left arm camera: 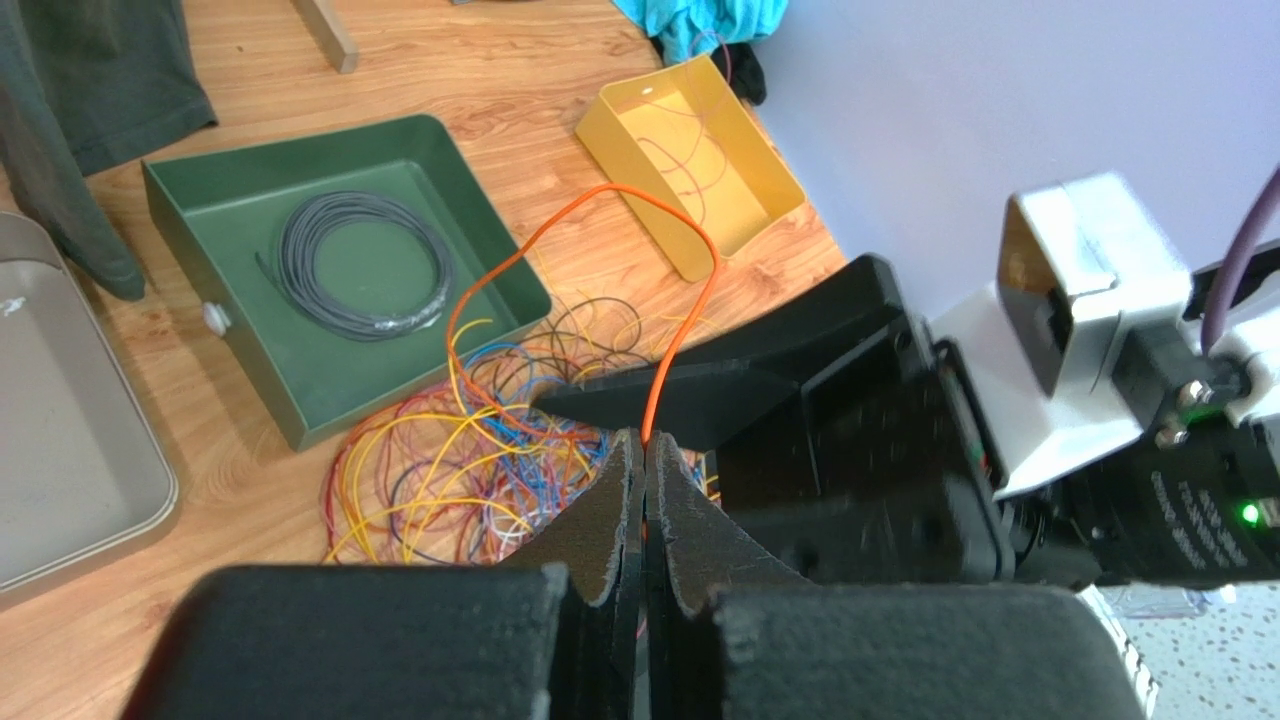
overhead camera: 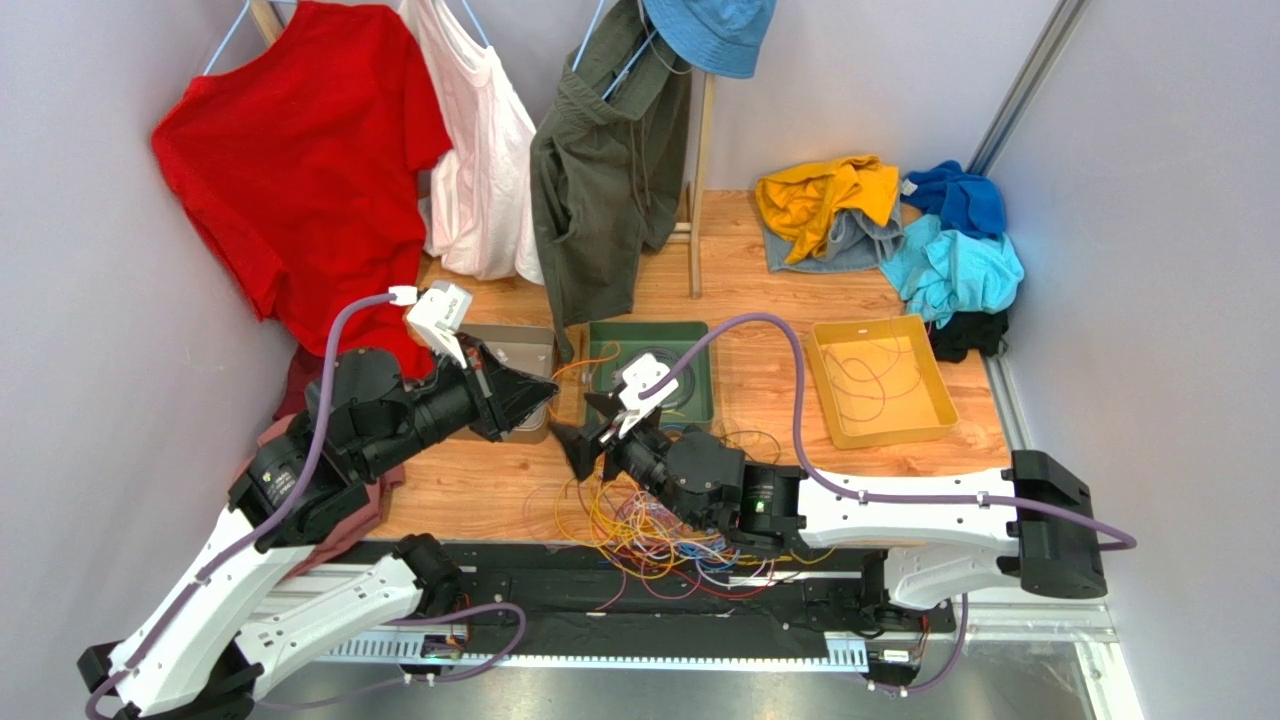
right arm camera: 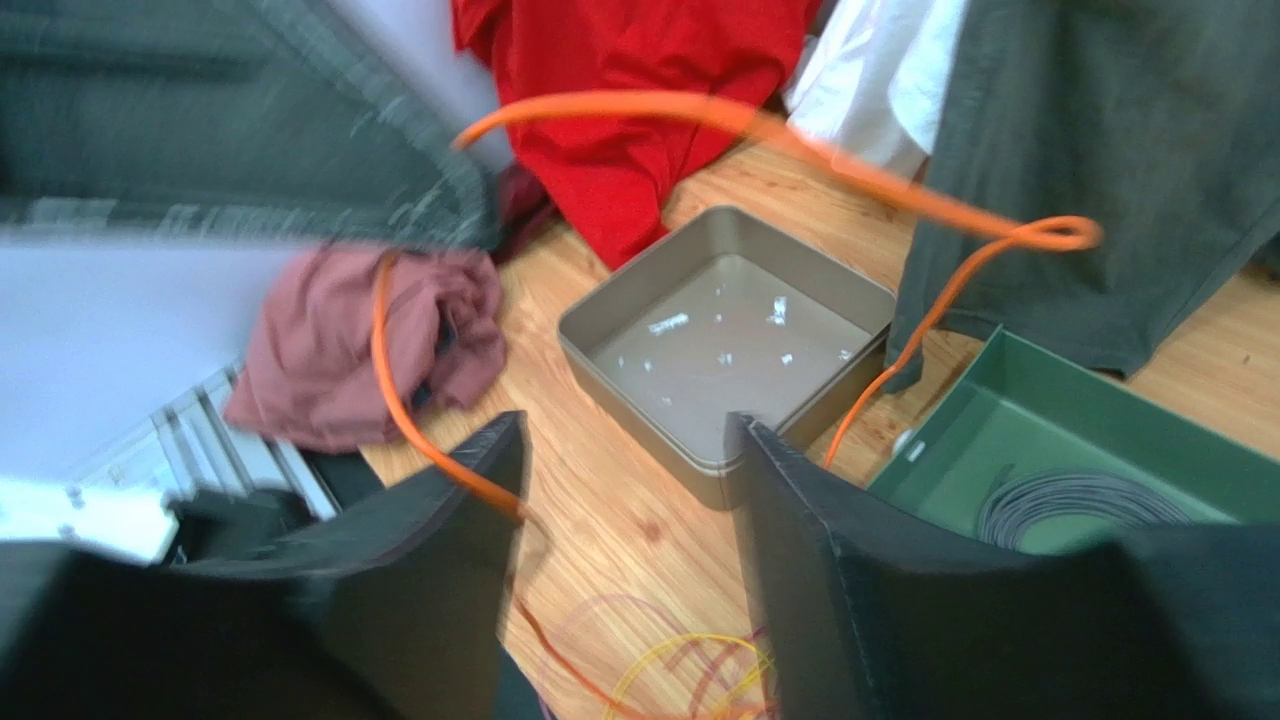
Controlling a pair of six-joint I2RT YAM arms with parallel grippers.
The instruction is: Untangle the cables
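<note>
At the near edge of the bench [overhead camera: 751,300] the cables [overhead camera: 661,533] lie tangled. One orange cable [left arm camera: 601,192] arches up from them toward the far side, pinched in the left gripper [left arm camera: 645,450], jaws closed on it. The right gripper [right arm camera: 624,443] has its jaws wide.

I'm seeing a smooth wood-grain table [left arm camera: 496,75], a matt plastic green tray [left arm camera: 211,225], glossy-coated cables [left arm camera: 436,450], and rough matt black fingers [left arm camera: 609,518] on the left gripper [left arm camera: 645,446].
</note>
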